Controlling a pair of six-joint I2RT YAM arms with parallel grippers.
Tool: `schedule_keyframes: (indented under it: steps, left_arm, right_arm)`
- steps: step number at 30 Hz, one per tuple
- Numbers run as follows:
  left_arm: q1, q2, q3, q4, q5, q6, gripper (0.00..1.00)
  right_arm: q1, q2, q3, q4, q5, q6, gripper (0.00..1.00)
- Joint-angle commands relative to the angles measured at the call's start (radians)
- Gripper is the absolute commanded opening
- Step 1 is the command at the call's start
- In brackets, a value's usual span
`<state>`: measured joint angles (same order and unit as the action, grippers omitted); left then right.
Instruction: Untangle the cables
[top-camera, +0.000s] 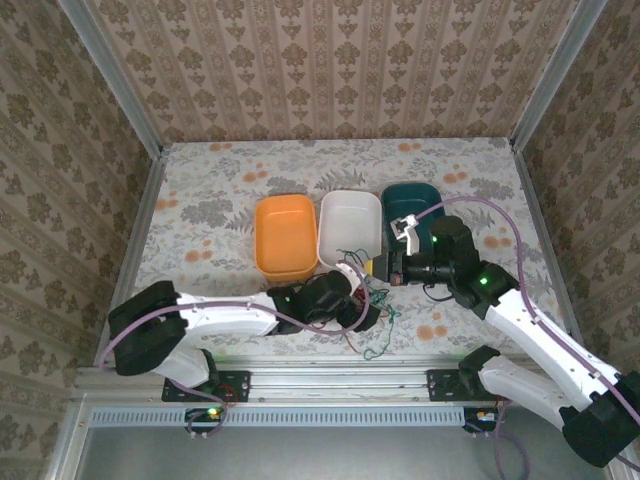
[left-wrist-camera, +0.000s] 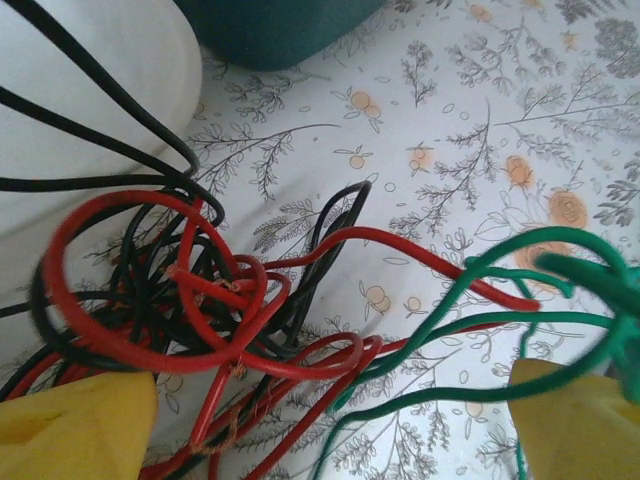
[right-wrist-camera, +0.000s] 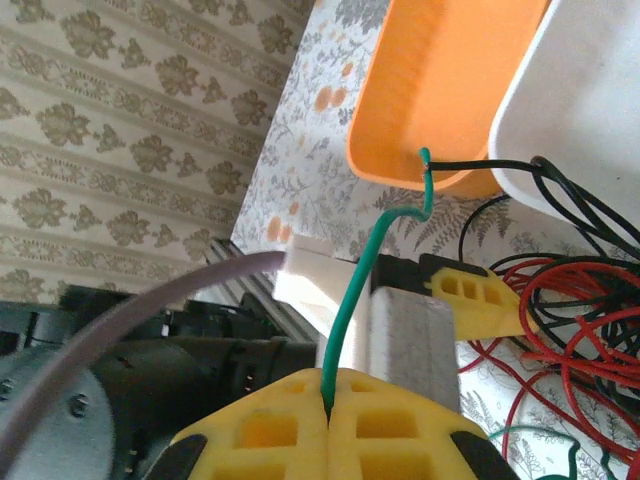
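R gripper (right-wrist-camera: 328, 400): jaws pinched shut on the green cable (right-wrist-camera: 350, 300), which rises from between them toward the bins. L gripper (left-wrist-camera: 330, 425): jaws spread wide over the knot, holding nothing. The red cable (left-wrist-camera: 130, 350) and black cable (left-wrist-camera: 90, 184) loop through each other on the desk (left-wrist-camera: 480, 100), just beside the white bin (top-camera: 350, 225). My call: use R as anchor, drop L onto one red strand at the knot's edge, not the bundle, then pull apart slowly and low so the loops don't cinch.
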<state>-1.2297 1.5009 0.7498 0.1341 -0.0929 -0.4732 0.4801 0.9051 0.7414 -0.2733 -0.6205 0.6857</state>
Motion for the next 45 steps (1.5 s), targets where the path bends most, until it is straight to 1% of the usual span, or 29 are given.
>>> schedule_keyframes:
  steps: [1, 3, 4, 6, 10, 11, 12, 21, 27, 32, 35, 38, 41, 43, 44, 45]
  left_arm:
    - [-0.005, 0.05, 0.029, 0.006, -0.012, 0.035, 0.8]
    - [-0.004, 0.066, 0.023, 0.027, -0.039, 0.029, 0.68]
    - [-0.004, 0.072, 0.013, 0.046, -0.05, 0.022, 0.58]
    - [0.002, 0.08, -0.013, 0.096, -0.056, 0.01, 0.43]
    - [0.021, 0.098, -0.052, 0.148, -0.049, -0.036, 0.06]
    - [0.022, 0.098, -0.061, 0.155, -0.053, -0.044, 0.01]
    - [0.025, 0.097, -0.071, 0.163, -0.056, -0.053, 0.0]
    - [0.055, 0.012, -0.176, 0.184, -0.105, -0.122, 0.0]
    - [0.058, -0.079, -0.256, 0.188, -0.156, -0.165, 0.0]
    - [0.064, -0.141, -0.288, 0.132, -0.229, -0.206, 0.0]
    - [0.064, -0.15, -0.275, 0.095, -0.242, -0.189, 0.0]
    - [0.051, -0.141, -0.225, 0.047, -0.241, -0.136, 0.0]
    - [0.032, -0.132, -0.18, 0.044, -0.221, -0.079, 0.01]
    - [0.026, -0.127, -0.154, 0.058, -0.19, -0.046, 0.22]
    - [0.022, -0.125, -0.142, 0.065, -0.175, -0.029, 0.35]
    - [0.016, -0.125, -0.126, 0.065, -0.164, -0.012, 0.45]
  right_arm:
    - [-0.029, -0.041, -0.033, 0.063, 0.01, 0.077, 0.0]
    - [-0.048, -0.058, -0.044, 0.067, 0.024, 0.091, 0.0]
    - [-0.058, -0.067, -0.048, 0.059, 0.037, 0.096, 0.0]
    - [-0.076, -0.082, -0.053, 0.036, 0.066, 0.1, 0.0]
    - [-0.118, -0.126, -0.081, 0.01, 0.12, 0.126, 0.0]
    - [-0.127, -0.137, -0.087, 0.005, 0.132, 0.134, 0.0]
    - [-0.139, -0.15, -0.094, -0.002, 0.142, 0.143, 0.0]
    - [-0.263, -0.206, -0.127, -0.123, 0.229, 0.183, 0.0]
    - [-0.37, -0.214, -0.143, -0.172, 0.251, 0.152, 0.0]
    - [-0.475, -0.186, -0.136, -0.172, 0.191, 0.125, 0.0]
    - [-0.485, -0.154, -0.122, -0.147, 0.136, 0.103, 0.0]
    - [-0.485, -0.138, -0.123, -0.108, 0.074, 0.097, 0.0]
    - [-0.483, -0.135, -0.123, -0.107, 0.033, 0.089, 0.0]
    - [-0.482, -0.142, -0.131, -0.108, 0.018, 0.091, 0.0]
    - [-0.48, -0.148, -0.136, -0.111, 0.015, 0.093, 0.0]
    - [-0.48, -0.155, -0.141, -0.115, 0.01, 0.095, 0.0]
